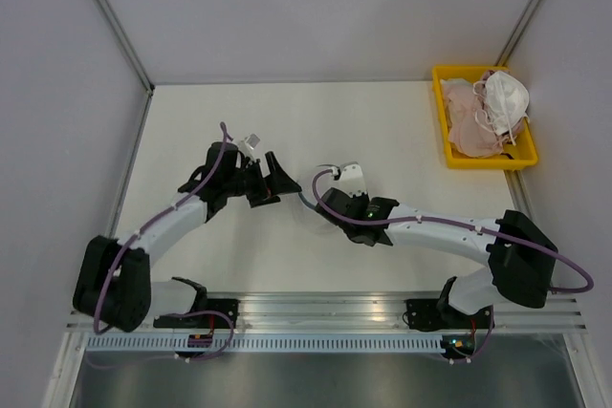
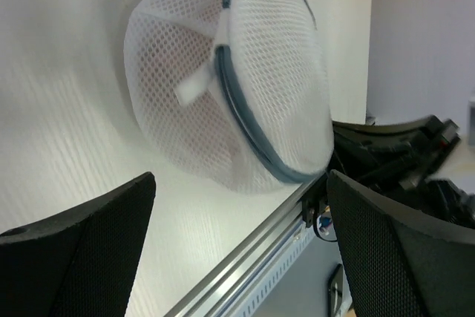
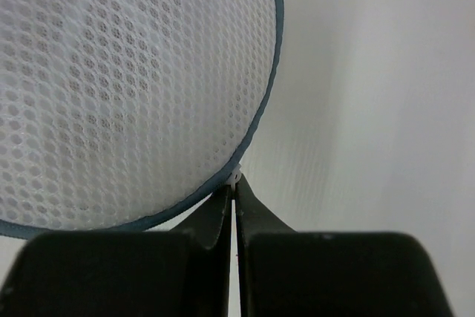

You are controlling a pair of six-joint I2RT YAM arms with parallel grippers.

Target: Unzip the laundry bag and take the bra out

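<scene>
The laundry bag is a white mesh dome with a blue-grey zipper rim, standing on edge on the table. A faint pink tint shows through its mesh; the bra itself is hidden. My left gripper is open wide, its fingers short of the bag and touching nothing. From the other side, my right gripper is shut on a small white tab at the rim of the laundry bag. Seen from above, the left gripper and right gripper face each other mid-table.
A yellow tray at the back right holds pale pink garments and a white cupped item with straps. An aluminium rail runs along the near table edge. Grey walls close in the left, back and right.
</scene>
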